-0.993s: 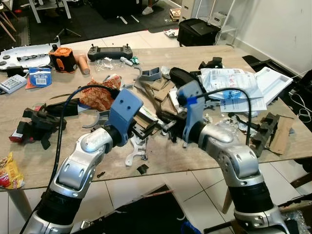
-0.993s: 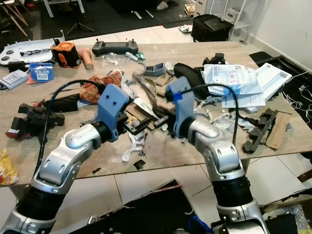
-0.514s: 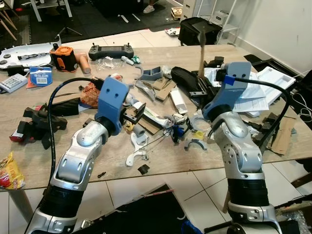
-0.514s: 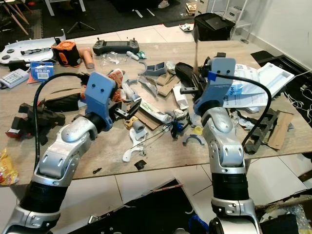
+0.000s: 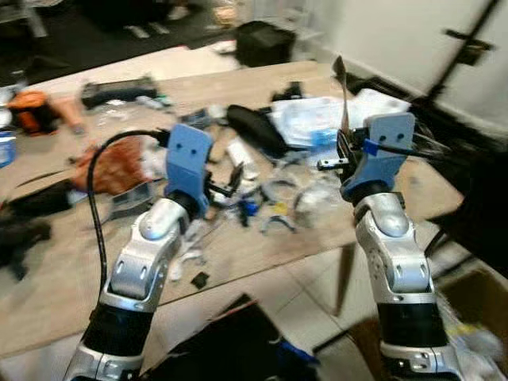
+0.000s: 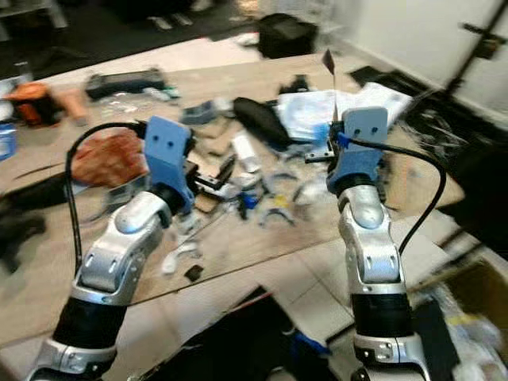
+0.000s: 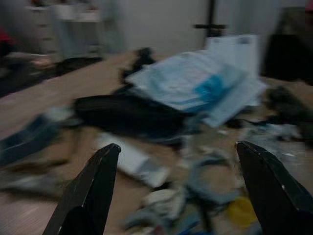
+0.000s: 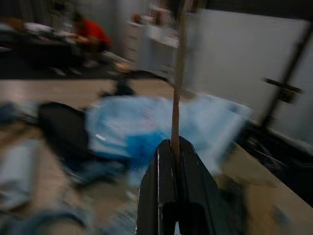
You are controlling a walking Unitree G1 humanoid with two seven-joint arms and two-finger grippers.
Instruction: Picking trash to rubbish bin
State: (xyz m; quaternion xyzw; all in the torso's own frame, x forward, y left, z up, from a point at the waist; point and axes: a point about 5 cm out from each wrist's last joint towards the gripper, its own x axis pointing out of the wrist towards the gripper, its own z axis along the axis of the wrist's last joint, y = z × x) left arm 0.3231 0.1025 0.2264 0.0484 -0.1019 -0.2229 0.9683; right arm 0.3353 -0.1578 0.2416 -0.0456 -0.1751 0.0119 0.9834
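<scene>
Right gripper (image 8: 172, 161): clamped on thin cardboard strip (image 8: 178, 83), raised above table (image 5: 71, 270).
Left gripper (image 7: 178, 191): fingers spread wide, nothing held, over table's clutter.
Views: blurred.

Dim indoor light; motion blur smears every view.

Your two head views look forward and down over the cluttered table (image 5: 262, 254), both blurred. Each wrist view looks low along its own fingers, sharing what seems the pale blue bag (image 7: 195, 83).
</scene>
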